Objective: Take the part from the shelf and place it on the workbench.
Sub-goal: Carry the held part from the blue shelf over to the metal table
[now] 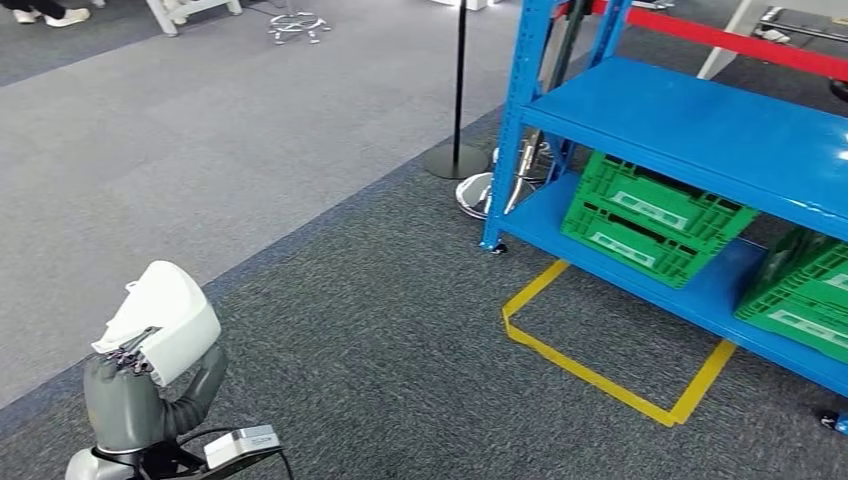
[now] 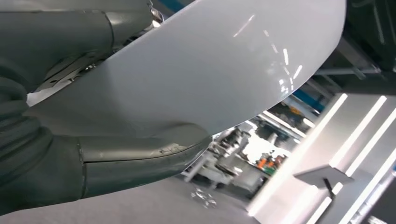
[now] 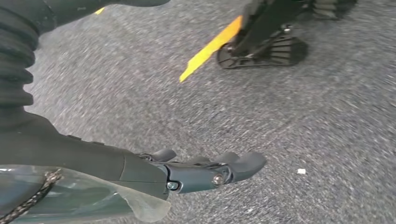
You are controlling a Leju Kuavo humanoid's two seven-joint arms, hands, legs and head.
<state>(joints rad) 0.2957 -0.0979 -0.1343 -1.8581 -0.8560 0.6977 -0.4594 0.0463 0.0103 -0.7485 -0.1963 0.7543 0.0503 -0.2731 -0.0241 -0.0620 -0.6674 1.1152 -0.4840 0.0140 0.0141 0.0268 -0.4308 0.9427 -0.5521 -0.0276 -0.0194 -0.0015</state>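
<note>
A: Already off the shelf, I'd judge. White part (image 1: 165, 315) sits in the left robot hand (image 1: 135, 395), near left of the head view, held up over the grey carpet (image 1: 330, 340).

B: Grip confirmed?

A: Left wrist view: thick grey thumb (image 2: 140, 158) pressed under the glossy white shell (image 2: 219, 70), dark fingers over its other side. Gripping it, yes.

B: Right robot hand?

A: Right robot hand (image 3: 205, 170) hangs over the carpet, fingers loosely together, holding nothing. Picture is blurred, so no more than that.

B: What's left?

A: The placing. The part is still in the hand, so as I read it the carry and the put-down remain. Roughly halfway.

B: Shelf position?

A: Blue shelf (image 1: 700, 130) far right, well apart from the part. Yellow tape outline (image 1: 600, 375) on the carpet in front of it.

B: Containers?

A: Two stacks of green crates on the lower board: one (image 1: 650, 215) nearer the left post, one (image 1: 805, 295) at the right edge, cut off by the frame. Both sitting flat. Contents hidden by the board above; cannot tell whether anything is in them.
</note>
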